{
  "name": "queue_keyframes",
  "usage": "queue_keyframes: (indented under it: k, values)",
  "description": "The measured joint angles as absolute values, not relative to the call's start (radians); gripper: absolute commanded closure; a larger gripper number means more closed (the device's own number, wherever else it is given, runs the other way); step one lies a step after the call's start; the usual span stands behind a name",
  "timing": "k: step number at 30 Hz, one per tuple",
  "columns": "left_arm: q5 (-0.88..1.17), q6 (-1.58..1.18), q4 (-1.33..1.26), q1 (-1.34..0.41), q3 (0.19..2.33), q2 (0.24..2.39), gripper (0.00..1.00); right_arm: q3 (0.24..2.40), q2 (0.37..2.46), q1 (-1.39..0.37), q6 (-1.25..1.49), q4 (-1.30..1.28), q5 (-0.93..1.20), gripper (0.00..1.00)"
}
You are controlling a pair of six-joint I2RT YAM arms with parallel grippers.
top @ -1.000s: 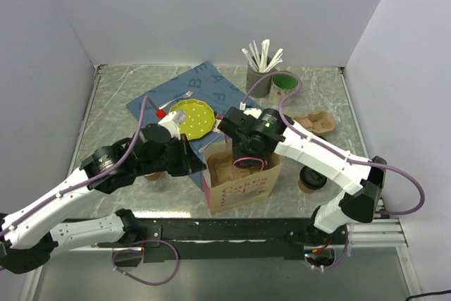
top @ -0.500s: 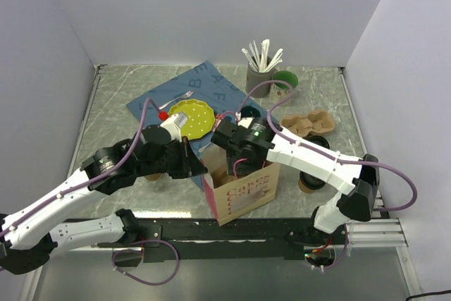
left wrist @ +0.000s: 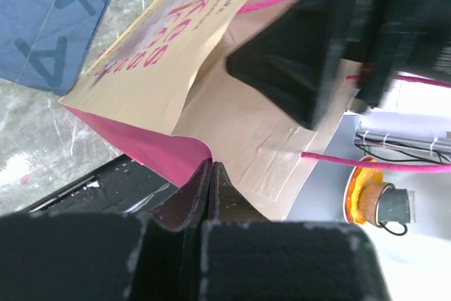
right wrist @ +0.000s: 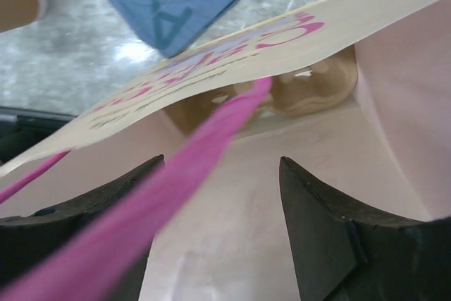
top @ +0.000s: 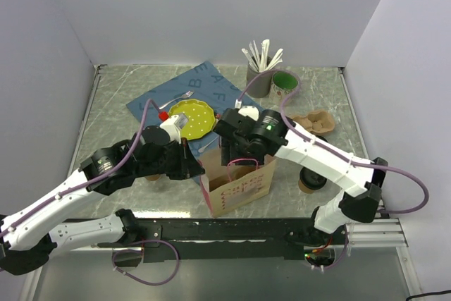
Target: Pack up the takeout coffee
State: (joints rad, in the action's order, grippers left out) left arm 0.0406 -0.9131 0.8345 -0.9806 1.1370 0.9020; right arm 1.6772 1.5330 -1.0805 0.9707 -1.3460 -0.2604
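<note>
Innermost, the left fingers are pressed together on the rim of the paper bag, pinching it where the kraft panel meets the pink side fold. The right fingers stand apart with nothing between them but a blurred pink cord handle that crosses in front. They point down into the bag's open mouth, and tan rounded shapes show beyond the front panel, too unclear to name. Seen from the top camera, the bag stands upright at the near middle of the counter, the left arm at its left edge and the right arm reaching over its top. The takeout coffee sits outside the bag, on the counter just to its right, partly hidden beneath the right forearm. Farther back lie a pulp cup carrier, a yellow plate on a blue mat, a grey holder of white utensils and a green mug.
</note>
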Motion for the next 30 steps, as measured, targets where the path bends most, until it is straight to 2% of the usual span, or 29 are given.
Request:
queue_keyframes:
  k: [4, 7, 8, 14, 18, 24, 28, 30]
  values:
    - [0.031, -0.894, 0.835, -0.981, 1.138, 0.905, 0.96, 1.700, 1.486, -1.082, 0.950, -1.346, -0.234, 0.32]
    - [0.029, -0.879, 0.834, -0.981, 1.148, 0.913, 0.84, 1.701, 1.425, -1.082, 0.931, -1.353, -0.204, 0.34]
    - [0.028, -0.876, 0.834, -0.981, 1.155, 0.917, 0.75, 1.702, 1.402, -1.082, 0.926, -1.355, -0.197, 0.35]
    - [0.020, -0.855, 0.838, -0.981, 1.204, 0.939, 0.55, 1.745, 1.274, -1.080, 0.907, -1.353, -0.187, 0.35]
    - [0.018, -0.845, 0.835, -0.981, 1.234, 0.947, 0.53, 1.758, 1.214, -1.067, 0.905, -1.356, -0.193, 0.39]
    - [0.017, -0.828, 0.829, -0.981, 1.250, 0.974, 0.47, 1.722, 1.202, -1.060, 0.920, -1.353, -0.209, 0.40]
    - [0.017, -0.823, 0.826, -0.981, 1.250, 1.011, 0.49, 1.662, 1.196, -1.052, 0.923, -1.357, -0.209, 0.40]
    - [0.019, -0.821, 0.825, -0.981, 1.250, 1.026, 0.55, 1.643, 1.195, -1.045, 0.923, -1.353, -0.208, 0.40]
